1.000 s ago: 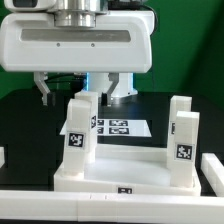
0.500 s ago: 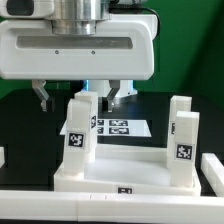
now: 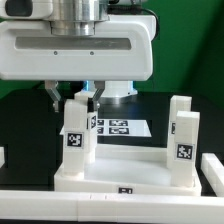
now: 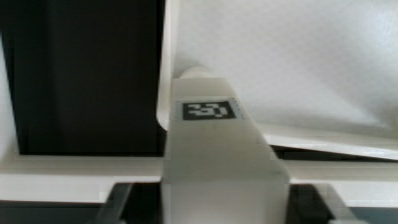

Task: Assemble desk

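The white tabletop [image 3: 120, 165] lies upside down with its rim up. Two white square legs [image 3: 80, 135] with tags stand upright at its corners on the exterior view's left. Two more legs [image 3: 183, 135] stand at the exterior view's right. My gripper [image 3: 75, 98] hangs over the front left leg's top, with a finger on each side. In the wrist view the leg [image 4: 222, 150] rises between my fingers [image 4: 121, 202], and a black finger pad touches it on each side. The tabletop [image 4: 302, 60] lies beyond it.
The marker board [image 3: 120, 128] lies flat on the black table behind the tabletop. A long white bar [image 3: 100, 208] runs along the front. White pieces show at the right edge [image 3: 212, 165] and the left edge [image 3: 2, 158].
My fingers have drawn inward from a wide spread to stand close around the top of the front left leg. The leg's top has shifted slightly left, and the tabletop has hardly moved.
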Robot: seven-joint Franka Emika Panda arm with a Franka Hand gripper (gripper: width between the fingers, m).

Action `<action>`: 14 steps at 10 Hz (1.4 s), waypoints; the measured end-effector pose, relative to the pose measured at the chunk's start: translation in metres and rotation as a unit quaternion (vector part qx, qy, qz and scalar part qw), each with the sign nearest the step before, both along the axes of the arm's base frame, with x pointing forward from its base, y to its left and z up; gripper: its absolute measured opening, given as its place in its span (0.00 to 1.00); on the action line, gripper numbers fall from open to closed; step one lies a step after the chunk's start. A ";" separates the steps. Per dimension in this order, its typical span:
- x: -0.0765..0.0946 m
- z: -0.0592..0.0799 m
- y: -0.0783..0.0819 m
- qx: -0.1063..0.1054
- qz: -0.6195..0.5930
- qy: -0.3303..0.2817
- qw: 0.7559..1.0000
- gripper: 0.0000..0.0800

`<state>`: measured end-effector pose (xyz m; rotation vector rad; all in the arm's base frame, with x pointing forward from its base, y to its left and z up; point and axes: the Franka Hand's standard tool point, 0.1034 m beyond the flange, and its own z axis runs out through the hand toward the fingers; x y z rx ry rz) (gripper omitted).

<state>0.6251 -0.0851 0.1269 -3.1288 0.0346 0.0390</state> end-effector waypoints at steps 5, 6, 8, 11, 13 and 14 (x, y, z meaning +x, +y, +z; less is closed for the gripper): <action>0.000 0.000 0.000 -0.001 -0.055 0.001 0.998 0.36; 0.000 0.000 0.000 -0.001 -0.077 0.001 0.997 0.36; 0.000 0.000 0.000 -0.003 -0.166 0.002 0.986 0.36; 0.001 -0.001 0.001 0.003 -0.329 0.000 0.944 0.36; 0.002 -0.001 0.003 0.005 -0.416 -0.001 0.909 0.36; 0.003 -0.001 0.004 0.005 -0.448 -0.003 0.894 0.36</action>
